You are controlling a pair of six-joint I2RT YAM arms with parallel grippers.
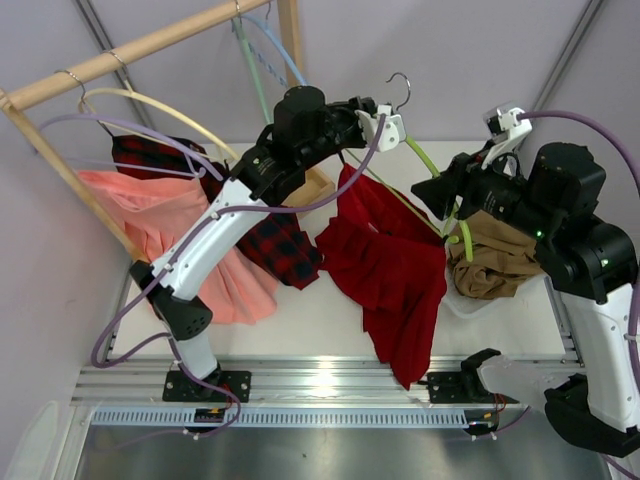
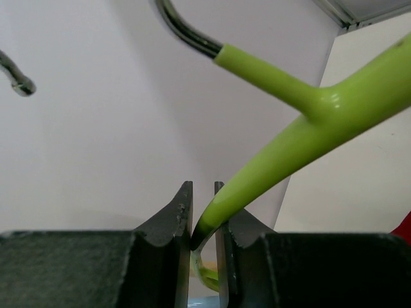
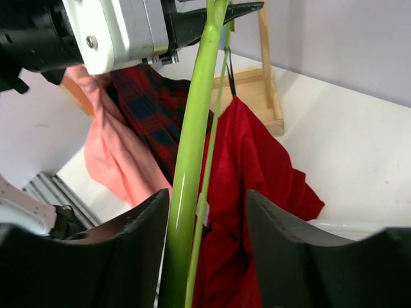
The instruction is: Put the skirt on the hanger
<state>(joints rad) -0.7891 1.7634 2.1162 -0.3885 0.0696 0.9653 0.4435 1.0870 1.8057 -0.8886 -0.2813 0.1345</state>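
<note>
The lime hanger (image 1: 425, 160) with its silver hook (image 1: 400, 85) is held in the air between both arms. My left gripper (image 1: 385, 128) is shut on one arm of the hanger (image 2: 321, 102) just below the hook (image 2: 186, 29); the jaws (image 2: 202, 186) pinch the green bar. My right gripper (image 1: 450, 205) is open around the other arm of the hanger (image 3: 192, 147), which lies against the left finger (image 3: 138, 224). The deep-red skirt (image 1: 395, 270) hangs from the hanger's thin lower bar and trails onto the table; it also shows in the right wrist view (image 3: 257, 167).
A plaid skirt (image 1: 280, 240) and a salmon skirt (image 1: 170, 225) hang at the left from a wooden rack (image 1: 130, 55), with a cream hanger (image 1: 160, 105) and a light-blue hanger (image 1: 270, 40). A brown garment (image 1: 495, 255) lies under the right arm.
</note>
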